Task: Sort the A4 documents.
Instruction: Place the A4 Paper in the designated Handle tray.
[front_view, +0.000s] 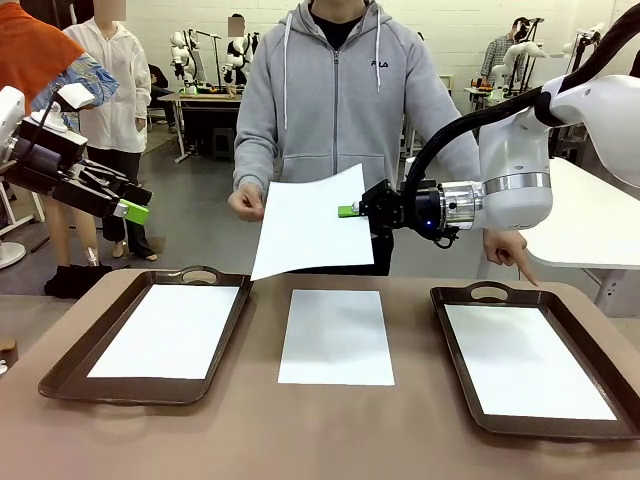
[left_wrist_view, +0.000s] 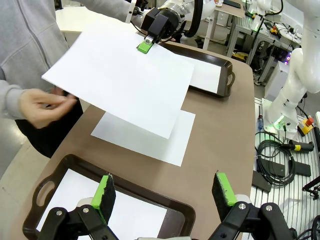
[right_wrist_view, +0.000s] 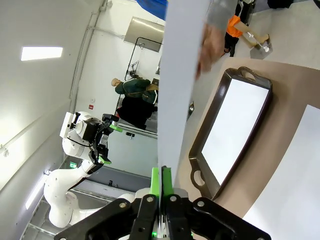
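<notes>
An A4 sheet (front_view: 305, 222) is clamped at its right edge by the closed right gripper (front_view: 350, 211), aloft over the table's (front_view: 330, 430) far edge, stretching leftward toward the left tray (front_view: 58, 380); the left gripper (left_wrist_view: 163, 187), held open, is farther off.

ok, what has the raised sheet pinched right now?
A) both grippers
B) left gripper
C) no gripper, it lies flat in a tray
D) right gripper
D: the right gripper is shut on one edge of the raised sheet, while the left gripper stands open and apart from it.
</notes>
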